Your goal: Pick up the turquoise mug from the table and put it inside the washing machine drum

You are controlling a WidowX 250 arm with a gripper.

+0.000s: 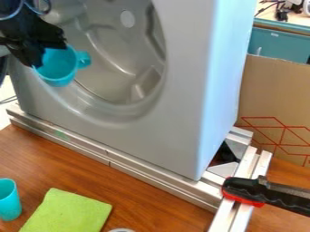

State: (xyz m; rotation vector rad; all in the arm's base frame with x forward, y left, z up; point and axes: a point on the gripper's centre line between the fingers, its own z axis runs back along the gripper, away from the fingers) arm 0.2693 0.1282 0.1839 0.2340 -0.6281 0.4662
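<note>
Hand [43, 60] at upper left, clamped on blue cup [59, 68]; cup tilted, mouth toward camera, in front of washer [181, 90] opening. On wooden surface [151, 199]: second cup [8, 200] at left edge, green cloth [68, 212] near it. Clamp [266, 194] at lower right, on metal rail [151, 174].

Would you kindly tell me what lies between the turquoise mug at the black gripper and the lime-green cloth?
Between the mug and the cloth, the camera view shows a grey moulded panel, then a silvery metal rail, then brown wooden tabletop.
</note>
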